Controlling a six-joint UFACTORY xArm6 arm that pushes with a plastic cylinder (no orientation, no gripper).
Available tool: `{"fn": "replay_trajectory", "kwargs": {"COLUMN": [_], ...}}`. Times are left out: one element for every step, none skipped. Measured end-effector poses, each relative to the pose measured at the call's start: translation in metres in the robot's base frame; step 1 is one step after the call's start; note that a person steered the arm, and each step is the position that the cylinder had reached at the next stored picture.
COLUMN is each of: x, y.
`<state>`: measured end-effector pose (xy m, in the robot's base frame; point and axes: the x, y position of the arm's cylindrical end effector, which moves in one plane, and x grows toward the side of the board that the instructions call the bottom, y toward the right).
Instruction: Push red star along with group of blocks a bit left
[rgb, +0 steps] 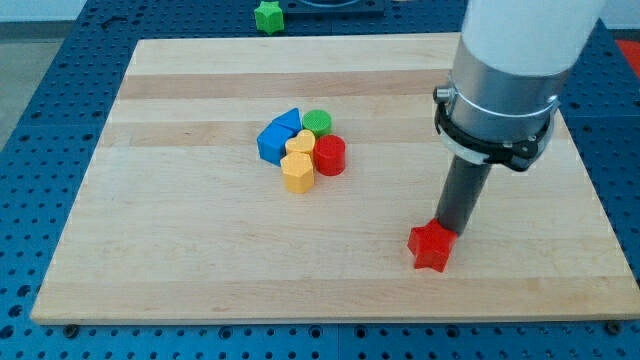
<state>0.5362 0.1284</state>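
The red star (431, 248) lies on the wooden board (180, 260), right of centre near the view's bottom. My tip (455, 229) touches its upper right side. A group of blocks sits left of centre: a red cylinder (330, 156), a green cylinder (317, 122), a blue block (276, 138), a yellow heart-like block (300, 142) and a yellow hexagonal block (298, 173), all packed together. The star is well apart from the group, to its lower right.
A green star-like block (267, 16) lies off the board at the view's top, on the blue perforated table. The arm's large grey body (505, 80) hangs over the board's right side.
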Motion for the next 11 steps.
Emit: {"fn": "replay_trajectory", "kwargs": {"x": [0.019,0.059,0.051,0.009,-0.014,-0.016,-0.016,-0.037,-0.038,-0.038,-0.038], "y": [0.056,0.025,-0.023,-0.031,-0.032,-0.041,-0.059,-0.063,-0.063,-0.065,-0.069]}}
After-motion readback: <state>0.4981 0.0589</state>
